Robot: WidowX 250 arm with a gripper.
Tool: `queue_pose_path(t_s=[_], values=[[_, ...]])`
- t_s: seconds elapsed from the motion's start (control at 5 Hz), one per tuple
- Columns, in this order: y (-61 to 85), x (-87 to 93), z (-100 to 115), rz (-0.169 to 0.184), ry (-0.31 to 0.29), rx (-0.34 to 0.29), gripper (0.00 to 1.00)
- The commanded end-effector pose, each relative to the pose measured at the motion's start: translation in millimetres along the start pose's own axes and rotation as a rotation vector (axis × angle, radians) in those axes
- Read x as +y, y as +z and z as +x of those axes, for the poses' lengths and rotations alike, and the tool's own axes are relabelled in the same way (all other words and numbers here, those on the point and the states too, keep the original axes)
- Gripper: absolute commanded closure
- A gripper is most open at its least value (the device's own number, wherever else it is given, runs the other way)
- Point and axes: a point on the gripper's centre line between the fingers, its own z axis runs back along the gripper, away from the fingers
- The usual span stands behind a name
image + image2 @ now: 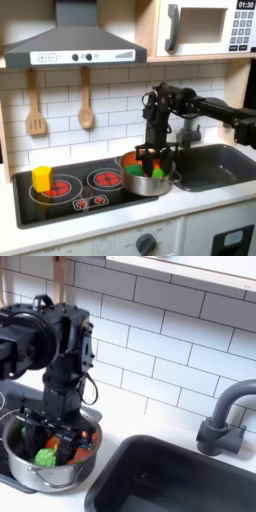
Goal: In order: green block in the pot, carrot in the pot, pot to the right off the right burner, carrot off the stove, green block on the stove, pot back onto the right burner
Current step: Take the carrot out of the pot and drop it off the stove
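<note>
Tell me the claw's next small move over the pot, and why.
Probably lower a little and close on the carrot. The claw hangs inside the pot, which sits beside the burner, with the green block and carrot beneath it; whether it already grips anything is unclear.

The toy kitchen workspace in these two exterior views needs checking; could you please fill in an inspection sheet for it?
Surface: glossy black cooktop set in a white counter, beside a dark grey sink basin.
Job's things: shiny steel pot holds the small green block and the orange toy carrot.
Clutter: yellow block on the burner at the first exterior view's left.
Gripper: black gripper lowered into the pot; open or shut unclear.
Cables: black cable looping off the arm's wrist.
Surroundings: white tiled wall, two wooden utensils, range hood, microwave, dark faucet.
</note>
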Motion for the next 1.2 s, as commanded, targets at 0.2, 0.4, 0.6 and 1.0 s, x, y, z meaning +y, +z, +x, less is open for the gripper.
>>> queue_pose_path(t_s=[0.2,0.4,0.6,1.0], values=[[42.1,2.6,20,-0.022,0.022,-0.101,1.0],[51.5,9.5,24,-0.024,0.048,-0.123,1.0],[57.3,12.1,26,-0.027,0.055,-0.133,1.0],[70.5,16.8,27,-0.035,0.075,-0.158,1.0]])
